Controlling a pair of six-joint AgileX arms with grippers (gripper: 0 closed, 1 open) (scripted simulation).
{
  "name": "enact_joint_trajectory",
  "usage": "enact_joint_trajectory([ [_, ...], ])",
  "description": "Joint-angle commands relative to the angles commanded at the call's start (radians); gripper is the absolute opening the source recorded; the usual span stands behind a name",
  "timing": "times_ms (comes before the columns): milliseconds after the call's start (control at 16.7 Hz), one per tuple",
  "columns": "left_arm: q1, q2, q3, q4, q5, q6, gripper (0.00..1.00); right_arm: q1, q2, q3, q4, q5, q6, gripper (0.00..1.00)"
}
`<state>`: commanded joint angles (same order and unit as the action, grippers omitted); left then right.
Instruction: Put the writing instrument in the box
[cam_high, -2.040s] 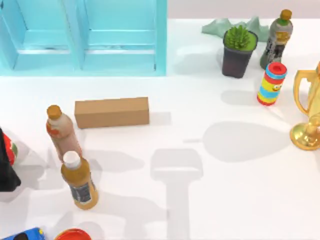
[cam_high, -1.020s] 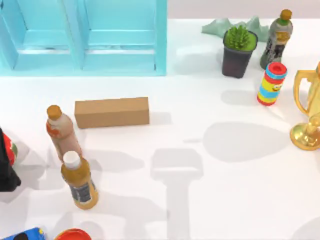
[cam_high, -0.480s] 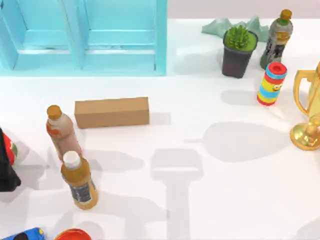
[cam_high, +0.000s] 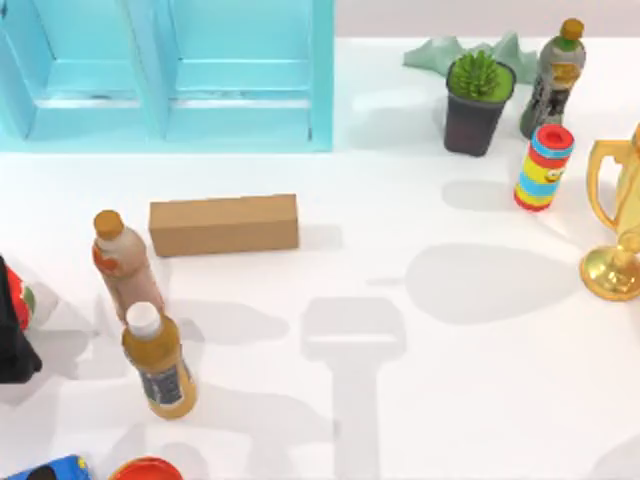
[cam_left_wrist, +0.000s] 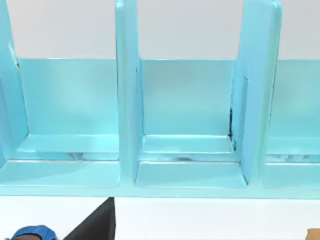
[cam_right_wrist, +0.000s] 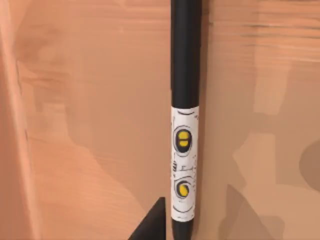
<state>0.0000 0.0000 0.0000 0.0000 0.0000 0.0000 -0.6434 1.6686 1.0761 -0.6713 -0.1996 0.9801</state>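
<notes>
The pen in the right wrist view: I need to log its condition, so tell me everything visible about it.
The pen is slim with a glossy black barrel and a white printed middle band bearing two yellow-and-black emblems and small markings. It looks intact. It lies lengthwise on a brown, wood-like surface, casting a soft shadow beside it. Both ends run past the picture's edges. A dark pointed shape sits beside its lower part.

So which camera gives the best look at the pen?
The right wrist view: the pen runs lengthwise through it, black with a white printed band, lying on a brown wooden surface. The top view gives the table and carton instead, and the left wrist view faces the blue shelf.
</notes>
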Motion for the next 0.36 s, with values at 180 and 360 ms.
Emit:
enact_joint_trajectory([
  [180,0.000,0.000,0.000,0.000,0.000,0.000,1.00,0.000,0.000,0.000,0.000,0.000,0.000,1.00],
  [360,0.000,0.000,0.000,0.000,0.000,0.000,1.00,0.000,0.000,0.000,0.000,0.000,0.000,1.00],
])
